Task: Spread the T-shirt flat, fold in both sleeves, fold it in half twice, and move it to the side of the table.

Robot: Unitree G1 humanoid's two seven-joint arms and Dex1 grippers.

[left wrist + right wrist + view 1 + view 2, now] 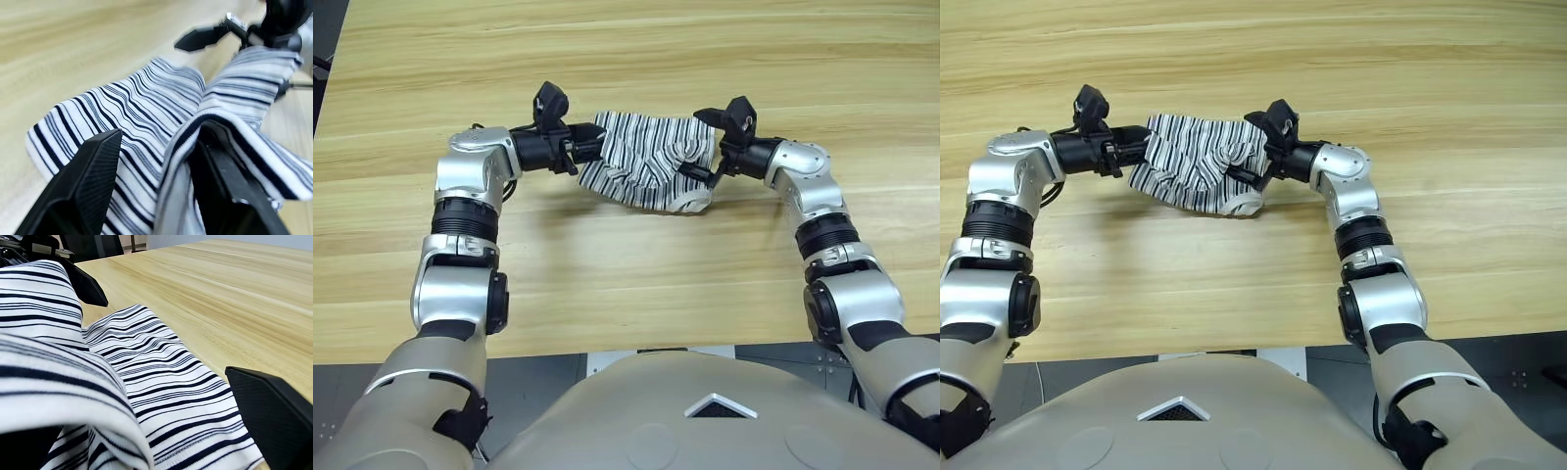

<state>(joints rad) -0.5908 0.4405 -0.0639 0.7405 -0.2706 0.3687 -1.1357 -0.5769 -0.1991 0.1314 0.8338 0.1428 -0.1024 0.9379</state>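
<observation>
T-shirt (646, 162) sits bunched up in the middle of the table (607, 59), not flat at all. At its 9 o'clock is the left gripper (590, 147), at 3 o'clock the right gripper (707, 176). Head views hide the fingertips. Wrist views show the left part open and the right spread wide, striped cloth draped over one finger (225, 191) of each, the right one's buried completely.

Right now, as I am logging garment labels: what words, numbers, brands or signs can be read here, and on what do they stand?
None: no readable text in any view.
The black-and-white striped fabric T-shirt shows only stripes, with no print or label in sight.
The light wooden table shows only wood grain.
</observation>
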